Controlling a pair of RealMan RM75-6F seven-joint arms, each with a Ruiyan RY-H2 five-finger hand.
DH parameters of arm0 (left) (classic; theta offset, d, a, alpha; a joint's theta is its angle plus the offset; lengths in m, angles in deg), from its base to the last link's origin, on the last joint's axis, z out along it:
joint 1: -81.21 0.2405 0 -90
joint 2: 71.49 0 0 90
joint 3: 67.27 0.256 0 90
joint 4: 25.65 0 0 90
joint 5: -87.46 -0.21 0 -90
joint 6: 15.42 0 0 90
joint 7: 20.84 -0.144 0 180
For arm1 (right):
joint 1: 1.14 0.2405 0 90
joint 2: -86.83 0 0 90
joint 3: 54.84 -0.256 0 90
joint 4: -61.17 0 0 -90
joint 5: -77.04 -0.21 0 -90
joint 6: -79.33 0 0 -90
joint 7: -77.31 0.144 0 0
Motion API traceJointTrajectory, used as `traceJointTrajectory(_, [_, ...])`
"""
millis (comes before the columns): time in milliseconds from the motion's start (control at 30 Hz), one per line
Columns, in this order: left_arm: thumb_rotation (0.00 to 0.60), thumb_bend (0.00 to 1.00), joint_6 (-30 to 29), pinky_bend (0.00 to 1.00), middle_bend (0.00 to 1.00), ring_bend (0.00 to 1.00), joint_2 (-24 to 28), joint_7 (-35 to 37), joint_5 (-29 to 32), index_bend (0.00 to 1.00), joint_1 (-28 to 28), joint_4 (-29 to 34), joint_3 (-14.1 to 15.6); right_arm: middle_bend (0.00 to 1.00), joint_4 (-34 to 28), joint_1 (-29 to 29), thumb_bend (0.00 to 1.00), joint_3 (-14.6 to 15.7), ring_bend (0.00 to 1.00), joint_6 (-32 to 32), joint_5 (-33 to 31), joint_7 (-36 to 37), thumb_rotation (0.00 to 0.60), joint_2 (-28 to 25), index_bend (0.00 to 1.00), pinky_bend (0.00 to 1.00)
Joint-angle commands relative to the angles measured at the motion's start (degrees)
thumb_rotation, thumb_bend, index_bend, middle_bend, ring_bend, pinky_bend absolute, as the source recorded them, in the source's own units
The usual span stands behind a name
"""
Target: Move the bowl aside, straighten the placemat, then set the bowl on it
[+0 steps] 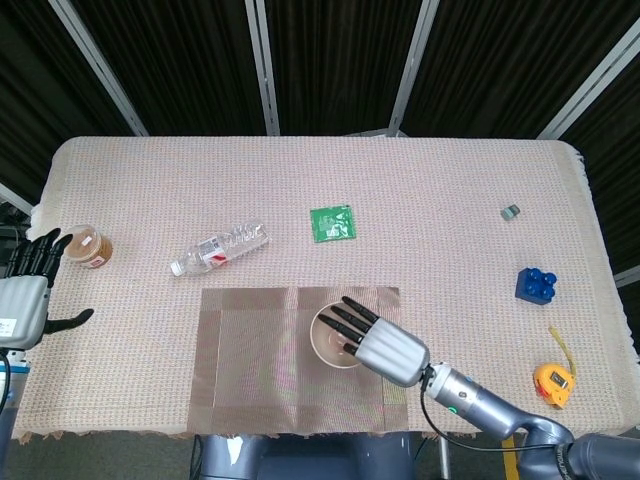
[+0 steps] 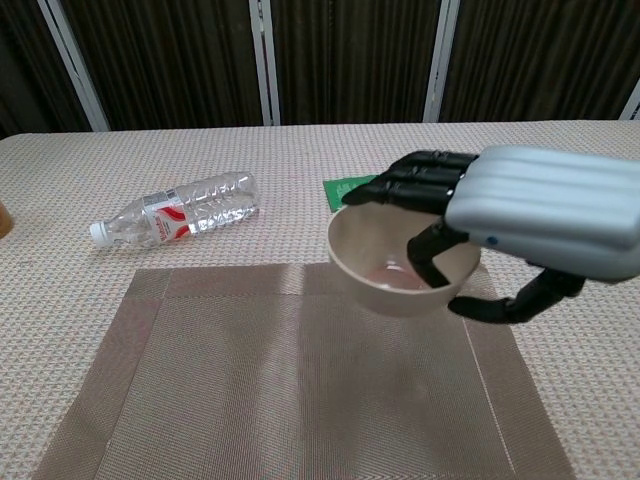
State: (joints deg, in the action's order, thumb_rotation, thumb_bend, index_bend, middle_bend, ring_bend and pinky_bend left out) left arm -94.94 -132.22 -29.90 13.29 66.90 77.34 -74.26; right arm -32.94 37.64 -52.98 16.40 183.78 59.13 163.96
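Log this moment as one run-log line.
step: placing bowl | right hand: holds bowl over placemat, apparently not down | left hand: open, idle at table edge

Cloth-covered table (image 1: 450, 180) with placemat (image 1: 260, 360), bottle (image 1: 218, 247), green packet (image 1: 331, 222)

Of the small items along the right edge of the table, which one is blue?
The toy brick block, sitting between the small grey cap farther back and the yellow tape measure nearer the front; it alone is blue.

silver-backed robot hand (image 2: 520, 215) — black fingers (image 2: 420, 180), grey arm.
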Motion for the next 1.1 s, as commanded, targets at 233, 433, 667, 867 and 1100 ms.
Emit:
traceJointTrajectory(233, [0.600, 0.01, 0.87, 0.00, 0.00, 0.00, 0.36, 1.00, 0.37, 0.00, -0.02, -0.41, -0.20, 0.00, 3.07, 2.96, 0.36, -1.07, 0.00, 7.07, -2.53, -4.74, 0.600, 8.49, 0.65, 0.00])
traceJointTrajectory(433, [0.600, 0.01, 1.09, 0.00, 0.00, 0.00, 0.45, 1.26, 0.23, 0.00, -0.05, -0.38, -0.30, 0.00, 4.68, 3.22, 0.36, -2.11, 0.00, 8.19, -4.59, -6.53, 0.600, 11.52, 0.65, 0.00])
traceJointTrajectory(667, [0.600, 0.01, 1.33, 0.00, 0.00, 0.00, 0.44, 1.41, 0.19, 0.00, -0.08, -0.36, -0.40, 0.00, 7.00, 3.50, 0.36, -2.94, 0.00, 9.53, -7.04, -8.55, 0.600, 14.09, 0.65, 0.00])
traceJointTrajectory(867, [0.600, 0.01, 1.20, 0.00, 0.00, 0.00, 0.46, 1.36, 0.07, 0.00, -0.03, -0.29, -0.49, 0.00, 7.68, 3.63, 0.01, -2.75, 0.00, 9.95, -7.48, -10.12, 0.600, 14.93, 0.04, 0.00])
traceJointTrajectory(1100, [0.600, 0.01, 1.68, 0.00, 0.00, 0.00, 0.48, 1.48, 0.37, 0.00, -0.04, -0.40, -0.41, 0.00, 4.06, 3.07, 0.00, -2.41, 0.00, 9.35, -7.75, -12.08, 0.600, 12.12, 0.00, 0.00])
